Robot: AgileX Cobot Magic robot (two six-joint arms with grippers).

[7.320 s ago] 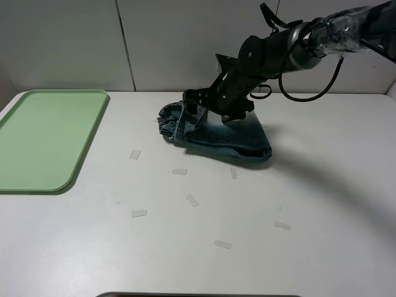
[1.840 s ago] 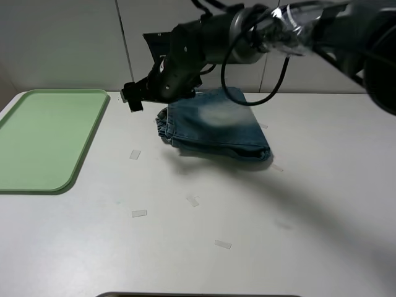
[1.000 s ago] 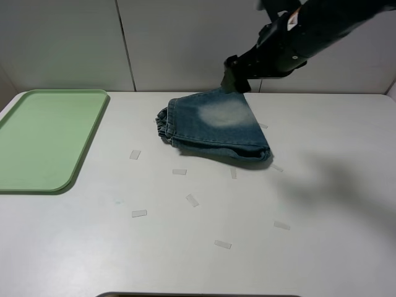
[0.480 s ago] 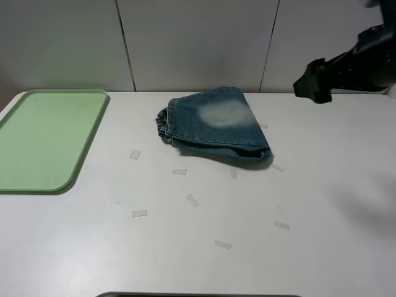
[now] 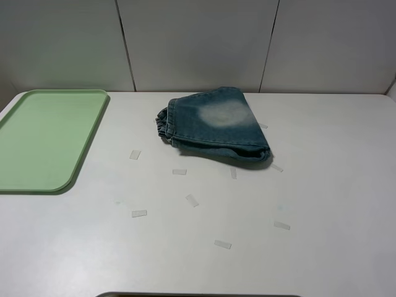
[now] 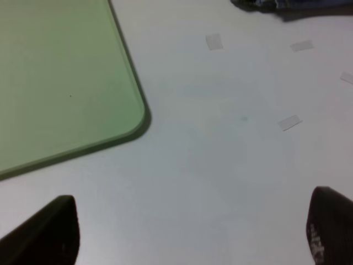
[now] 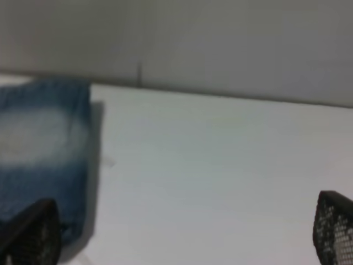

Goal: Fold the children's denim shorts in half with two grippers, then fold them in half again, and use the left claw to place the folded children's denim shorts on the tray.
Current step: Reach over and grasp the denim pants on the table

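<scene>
Gone from the exterior high view since half a second ago is the right arm. Neither arm shows there now. The children's denim shorts [image 5: 213,127] lie where they lay, folded into a compact bundle, with the gathered waistband toward the tray [image 5: 43,139] and a faded pale patch uppermost.

I find the shorts on the white tabletop [image 5: 322,185] near its far edge, well apart from the pale green tray at the left of that view. Small pale tape pieces [image 5: 192,200] are scattered on the tabletop in front of the shorts. Grey wall panels [image 5: 198,43] with dark vertical seams stand behind.

Only the left wrist view shows the left gripper [image 6: 190,229]. Its two dark fingertips stand wide apart above bare tabletop, near a rounded corner of the tray, and hold nothing.

Only the right wrist view shows the right gripper [image 7: 185,229]. Its jaws are likewise wide and grip nothing, with the shorts' edge near one fingertip and the wall beyond.
</scene>
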